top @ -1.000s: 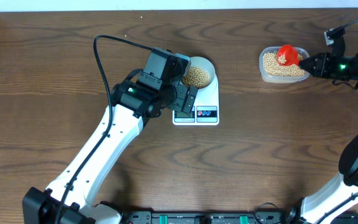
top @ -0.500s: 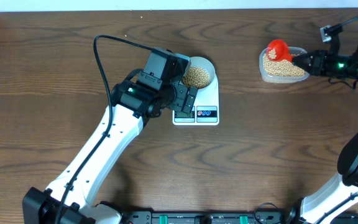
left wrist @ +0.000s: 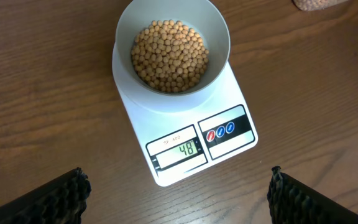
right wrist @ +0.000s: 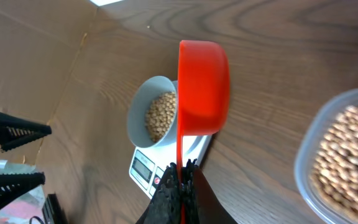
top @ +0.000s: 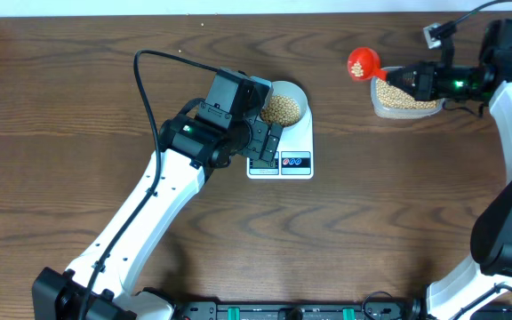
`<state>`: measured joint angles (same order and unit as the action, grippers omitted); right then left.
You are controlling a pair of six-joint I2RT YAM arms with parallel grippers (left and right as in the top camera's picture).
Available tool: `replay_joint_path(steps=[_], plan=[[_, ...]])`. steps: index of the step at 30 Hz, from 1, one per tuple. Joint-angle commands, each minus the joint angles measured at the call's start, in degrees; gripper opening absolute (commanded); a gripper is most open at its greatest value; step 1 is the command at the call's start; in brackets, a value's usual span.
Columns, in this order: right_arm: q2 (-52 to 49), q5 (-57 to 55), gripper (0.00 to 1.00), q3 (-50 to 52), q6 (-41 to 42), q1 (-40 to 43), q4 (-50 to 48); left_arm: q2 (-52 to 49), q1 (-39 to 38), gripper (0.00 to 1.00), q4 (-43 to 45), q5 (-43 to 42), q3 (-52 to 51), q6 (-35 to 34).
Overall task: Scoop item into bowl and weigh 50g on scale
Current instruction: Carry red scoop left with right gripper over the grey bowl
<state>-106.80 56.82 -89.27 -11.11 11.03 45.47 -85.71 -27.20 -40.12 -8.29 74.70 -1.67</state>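
Note:
The pale bowl (top: 284, 107) full of tan beans (left wrist: 169, 56) sits on the white scale (top: 293, 147); its display (left wrist: 178, 150) reads 48. My left gripper (left wrist: 178, 193) is open and empty, hovering above the left side of the scale. My right gripper (top: 413, 80) is shut on the handle of a red scoop (top: 362, 63), which holds a few beans and hangs above the table left of the clear tub (top: 404, 94). In the right wrist view the scoop (right wrist: 202, 87) is seen edge-on with the bowl (right wrist: 154, 115) beyond it.
The clear plastic tub of beans (right wrist: 347, 155) stands at the back right. A black cable (top: 149, 89) loops over the left arm. The table's far edge meets a white wall at the top.
My right gripper has lifted the red scoop out of the tub and carried it left and toward the far edge. The left arm, bowl and scale have not moved.

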Motion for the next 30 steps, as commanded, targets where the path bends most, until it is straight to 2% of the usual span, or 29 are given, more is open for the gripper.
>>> replay_joint_path(steps=[1, 11, 30], plan=[[1.3, 2.8, 0.01, 0.0, 1.5, -1.9, -1.0, 0.7, 0.1, 0.94, -0.2, -0.1, 0.0, -0.1], [1.3, 3.0, 0.01, 0.0, 1.9, -8.3, -1.5, 0.7, 0.1, 0.94, -0.2, -0.1, 0.0, -0.1], [1.3, -7.4, 0.01, 0.0, 1.9, -17.6, -2.5, 0.7, 0.1, 0.94, -0.2, -0.1, 0.0, -0.1]])
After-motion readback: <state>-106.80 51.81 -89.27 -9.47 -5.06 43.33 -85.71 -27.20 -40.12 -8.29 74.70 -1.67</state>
